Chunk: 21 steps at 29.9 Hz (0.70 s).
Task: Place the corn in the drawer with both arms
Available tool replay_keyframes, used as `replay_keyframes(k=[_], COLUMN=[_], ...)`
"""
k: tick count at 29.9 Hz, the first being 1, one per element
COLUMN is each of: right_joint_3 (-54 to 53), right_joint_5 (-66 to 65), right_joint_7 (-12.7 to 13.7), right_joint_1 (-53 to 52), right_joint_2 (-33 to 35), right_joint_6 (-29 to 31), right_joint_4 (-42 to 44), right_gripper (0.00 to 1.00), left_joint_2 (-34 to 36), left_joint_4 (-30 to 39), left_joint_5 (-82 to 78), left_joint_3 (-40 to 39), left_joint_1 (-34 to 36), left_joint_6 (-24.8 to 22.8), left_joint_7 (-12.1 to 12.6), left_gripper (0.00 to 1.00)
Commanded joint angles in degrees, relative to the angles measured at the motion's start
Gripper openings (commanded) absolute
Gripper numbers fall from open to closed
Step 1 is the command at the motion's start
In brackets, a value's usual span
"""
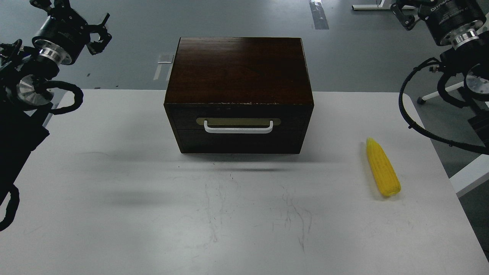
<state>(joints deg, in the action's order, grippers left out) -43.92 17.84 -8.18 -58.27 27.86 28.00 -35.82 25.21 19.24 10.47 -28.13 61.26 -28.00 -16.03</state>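
Observation:
The yellow corn (382, 168) lies on the white table (114, 183) at the right, pointed end away from me, well right of the dark brown wooden box (239, 68). The box's drawer (238, 131) is pushed in flush, its white bar handle (238, 128) facing me. My left gripper (100, 31) hangs in the air at the top left, above and left of the box, its two claw fingers apart and empty. At the top right edge my right gripper (402, 16) is high above the corn, dark and partly cut off by the frame.
The table's far edge runs behind the box and its right edge passes close to the corn. Grey floor lies beyond. Black cables (416, 122) loop from the right arm over the table's right corner. Faint scratches mark the front of the table.

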Motion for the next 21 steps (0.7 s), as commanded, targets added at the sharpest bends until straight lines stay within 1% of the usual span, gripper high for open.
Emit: replay_keyframes(k=[1, 12, 17, 21], right_joint_3=[-0.02, -0.2, 0.15, -0.11], right_joint_5=[0.0, 0.0, 0.0, -0.09], right_joint_7=[0.0, 0.0, 0.0, 0.0], right_joint_1=[0.0, 0.0, -0.09, -0.09], right_joint_2=[0.0, 0.09, 0.35, 0.35], right_joint_6=[0.0, 0.0, 0.0, 0.0], right_joint_4=[0.22, 0.22, -0.04, 0.22], right_gripper=[1.0, 1.0, 1.0, 1.0], left_joint_2=[0.01, 0.1, 0.8, 4.4], left_joint_4=[0.01, 0.1, 0.36, 0.71], left_joint_5=[-0.01, -0.53, -0.97, -4.21], left_joint_3=[-0.08, 0.27, 0.89, 1.41], left_joint_1=[-0.18, -0.27, -0.27, 0.35], left_joint_6=[0.0, 0.0, 0.0, 0.0], left_joint_7=[-0.05, -0.05, 0.48, 0.65], left_gripper=[0.98, 0.98, 0.98, 0.98])
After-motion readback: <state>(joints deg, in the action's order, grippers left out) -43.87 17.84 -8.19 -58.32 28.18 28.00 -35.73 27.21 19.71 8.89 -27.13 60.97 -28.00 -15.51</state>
